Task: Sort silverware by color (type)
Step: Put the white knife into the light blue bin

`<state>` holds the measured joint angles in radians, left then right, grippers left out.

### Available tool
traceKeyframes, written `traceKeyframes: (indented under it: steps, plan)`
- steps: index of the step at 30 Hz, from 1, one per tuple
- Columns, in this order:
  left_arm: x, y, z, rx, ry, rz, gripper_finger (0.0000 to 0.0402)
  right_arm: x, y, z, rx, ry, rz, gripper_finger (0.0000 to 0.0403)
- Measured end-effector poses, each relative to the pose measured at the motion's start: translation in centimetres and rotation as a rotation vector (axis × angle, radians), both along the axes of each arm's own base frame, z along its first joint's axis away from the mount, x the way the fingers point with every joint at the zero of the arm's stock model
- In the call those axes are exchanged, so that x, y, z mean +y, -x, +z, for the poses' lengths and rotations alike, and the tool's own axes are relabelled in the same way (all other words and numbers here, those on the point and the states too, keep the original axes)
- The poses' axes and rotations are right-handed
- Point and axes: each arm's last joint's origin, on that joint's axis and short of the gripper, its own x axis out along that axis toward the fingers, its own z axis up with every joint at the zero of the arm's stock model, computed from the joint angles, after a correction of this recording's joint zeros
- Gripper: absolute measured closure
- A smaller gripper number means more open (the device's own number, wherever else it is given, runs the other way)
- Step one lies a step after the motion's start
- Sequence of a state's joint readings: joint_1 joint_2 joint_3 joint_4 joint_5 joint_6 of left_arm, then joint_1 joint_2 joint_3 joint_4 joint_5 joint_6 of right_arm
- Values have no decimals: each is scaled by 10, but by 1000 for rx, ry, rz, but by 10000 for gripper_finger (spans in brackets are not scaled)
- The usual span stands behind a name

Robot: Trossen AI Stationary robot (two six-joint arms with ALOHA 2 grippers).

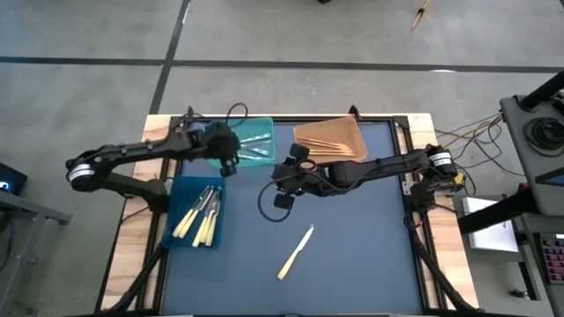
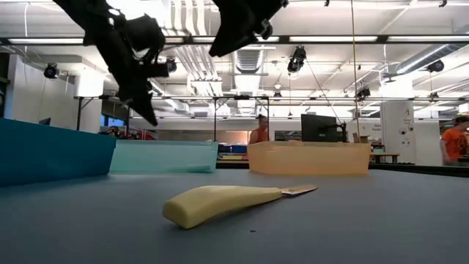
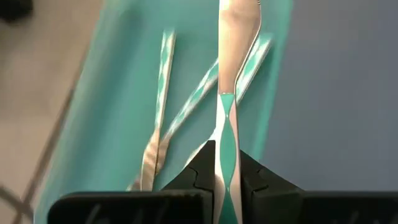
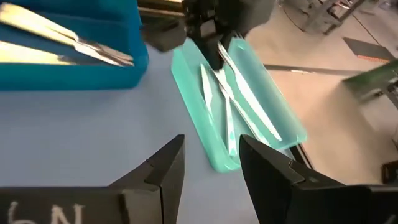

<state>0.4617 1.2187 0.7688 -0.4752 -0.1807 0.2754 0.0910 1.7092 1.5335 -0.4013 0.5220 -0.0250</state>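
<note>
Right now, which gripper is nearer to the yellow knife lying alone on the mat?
The right gripper, open and empty, hangs above the mat, up-table of the yellow knife. The left gripper is farther, over the teal bin, shut on a silvery utensil.

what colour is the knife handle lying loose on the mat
Pale yellow: the knife shows best in the low view, alone on the dark mat.

The slim silvery-grey utensil [image 3: 228,74] pinched between the left arm's dark fingers [image 3: 200,171] runs off the wrist picture's edge beyond them, so its working end cannot be told. The blurred grey pieces [image 3: 163,106] past those fingers cannot be sorted into knife, fork or spoon.
</note>
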Motion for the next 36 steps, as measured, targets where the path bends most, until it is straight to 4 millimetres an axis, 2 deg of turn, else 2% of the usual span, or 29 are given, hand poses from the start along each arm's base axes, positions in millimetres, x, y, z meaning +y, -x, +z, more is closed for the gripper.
traceKeyframes:
  steps: [5,15,20,28,36]
  plan:
    - [24,4,-8,84,38,61,401,-1,2,-5,39,-3,-32,257]
    - [49,-19,-33,214,83,41,401,-1,4,-6,60,7,-37,263]
    - [55,-28,-39,231,94,42,400,-1,4,-6,58,4,-40,256]
    - [57,-30,-41,236,99,60,365,-1,3,-6,64,16,-30,253]
    - [52,-26,-22,136,89,124,354,-4,3,-6,70,27,-29,256]
